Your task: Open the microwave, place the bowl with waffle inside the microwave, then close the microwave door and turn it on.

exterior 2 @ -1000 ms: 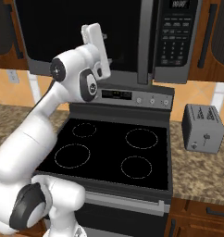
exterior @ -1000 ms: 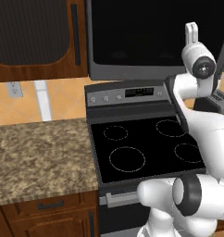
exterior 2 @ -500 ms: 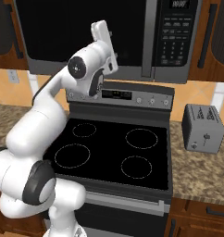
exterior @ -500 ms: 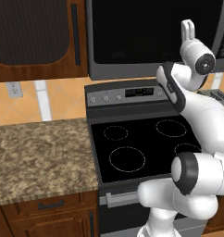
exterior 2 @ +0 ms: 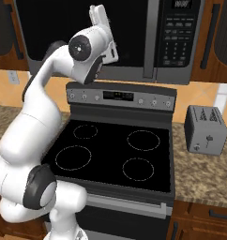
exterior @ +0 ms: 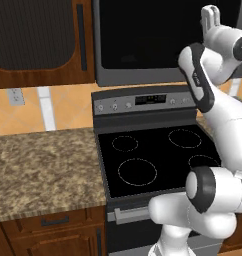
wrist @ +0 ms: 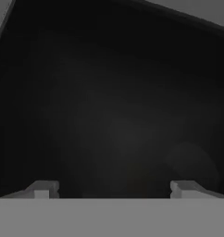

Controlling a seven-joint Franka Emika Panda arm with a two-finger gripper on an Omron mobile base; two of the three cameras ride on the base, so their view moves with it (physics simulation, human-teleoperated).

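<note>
Right base view, left to right: the white arm rises from the lower left and bends up over the black glass-top stove (exterior 2: 116, 152), its gripper (exterior 2: 100, 18) raised in front of the microwave door (exterior 2: 82, 35). That door sits shut, its vertical grey handle (exterior 2: 153, 37) beside the keypad (exterior 2: 180, 33) of the microwave (exterior 2: 110, 40) mounted above the stove. A grey toaster (exterior 2: 207, 129) stands on the granite counter (exterior 2: 204, 171) at right. Hand view shows both finger tips (wrist: 42, 189) spread wide apart, clamping nothing, facing the dark glass.

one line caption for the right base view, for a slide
White arm raises its open pincer before the closed microwave door, above the stove.
</note>
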